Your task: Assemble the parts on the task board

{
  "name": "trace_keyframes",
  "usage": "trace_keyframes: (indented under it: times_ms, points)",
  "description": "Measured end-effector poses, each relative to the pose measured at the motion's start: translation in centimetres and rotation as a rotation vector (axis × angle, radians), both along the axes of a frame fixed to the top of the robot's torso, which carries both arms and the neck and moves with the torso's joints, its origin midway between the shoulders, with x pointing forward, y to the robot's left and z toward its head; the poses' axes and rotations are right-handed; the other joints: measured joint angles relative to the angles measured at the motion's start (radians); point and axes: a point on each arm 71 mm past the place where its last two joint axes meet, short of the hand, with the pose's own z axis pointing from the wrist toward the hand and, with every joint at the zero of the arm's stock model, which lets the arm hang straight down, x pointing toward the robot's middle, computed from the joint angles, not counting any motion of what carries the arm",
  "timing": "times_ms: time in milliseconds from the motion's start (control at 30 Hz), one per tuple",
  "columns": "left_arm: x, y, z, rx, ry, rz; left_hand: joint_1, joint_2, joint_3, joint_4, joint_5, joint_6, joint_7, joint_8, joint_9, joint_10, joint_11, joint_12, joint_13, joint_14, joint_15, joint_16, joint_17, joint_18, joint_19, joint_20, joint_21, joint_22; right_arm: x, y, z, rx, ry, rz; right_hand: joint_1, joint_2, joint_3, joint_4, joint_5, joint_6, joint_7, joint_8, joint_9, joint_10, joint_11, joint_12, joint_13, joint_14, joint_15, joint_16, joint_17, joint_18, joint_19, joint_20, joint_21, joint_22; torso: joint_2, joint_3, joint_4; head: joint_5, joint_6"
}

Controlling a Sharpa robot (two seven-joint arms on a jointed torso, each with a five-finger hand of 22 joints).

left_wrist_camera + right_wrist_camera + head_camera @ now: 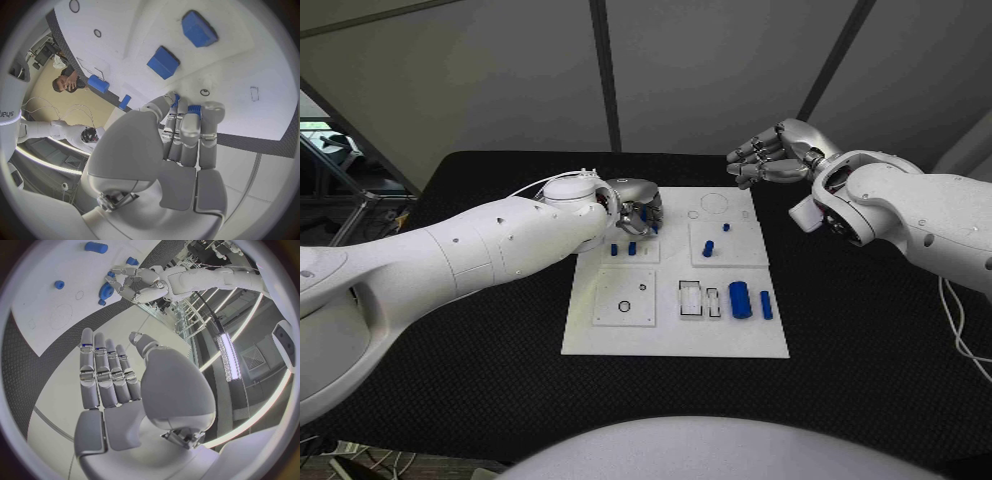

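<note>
On the left arm's white casing, in its own wrist view, a few dark letters at the circle's rim read roughly "shar", upside down; the rest is cut off and no other writing can be read.

In the head view the left hand (635, 208) hangs over the task board (675, 340), at about ten o'clock of the plate. Its fingers (192, 131) lie close together and point down at the white surface; a blue piece can be seen between them. Just below the hand, two small blue pegs (623, 249) stand upright side by side in a square inset panel. The left forearm crosses the board's left edge and covers part of that corner.

Toward the middle, at about one o'clock of the board, another blue peg (708, 248) stands with a smaller blue piece (727, 227) near it. At four o'clock a thick blue cylinder (740, 299) lies beside a thin blue rod (766, 304), next to two narrow rectangular slots (691, 298).

The right hand (772, 154) hovers off the board's far right corner, above the black table (877, 330), fingers (105, 371) straight, slightly parted, holding nothing.
</note>
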Motion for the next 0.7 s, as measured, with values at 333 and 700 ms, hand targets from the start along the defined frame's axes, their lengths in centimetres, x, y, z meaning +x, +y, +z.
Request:
trace_keyframes:
  times_ms: [333, 700]
  points:
    - [-0.4, 0.6, -0.2, -0.028, -0.008, 0.007, -0.009, -0.009, 0.052, -0.018, 0.0, 0.015, 0.005, -0.015, -0.005, 0.016, 0.002, -0.028, -0.009, 0.009, -0.004, 0.013, 0.0, 0.0, 0.007, 0.0, 0.006, 0.013, 0.0, -0.1, 0.0, -0.001, 0.0, -0.001, 0.0, 0.0, 0.0, 0.0, 0.0, 0.0, 0.0, 0.0, 0.0, 0.0, 0.0, 0.0, 0.0, 0.0, 0.0, 0.0, 0.0, 0.0, 0.0, 0.0, 0.0, 0.0, 0.0, -0.0005, 0.0006, 0.0, 0.001]
    - [-0.3, 2.5, 1.6, -0.1, -0.046, 0.048, -0.015, -0.015, 0.065, -0.023, 0.0, 0.019, 0.008, -0.019, -0.006, 0.025, 0.004, -0.037, -0.011, 0.013, -0.001, 0.013, 0.005, 0.0, 0.007, 0.0, 0.012, 0.024, 0.0, -0.2, 0.0, -0.001, 0.0, -0.003, 0.0, 0.0, 0.0, 0.0, 0.0, 0.0, 0.0, 0.0, 0.0, 0.0, 0.0, 0.0, 0.0, 0.0, 0.0, 0.0, -0.001, 0.0, 0.0, 0.0, -0.004, -0.001, -0.001, -0.0012, 0.0018, -0.003, 0.008]
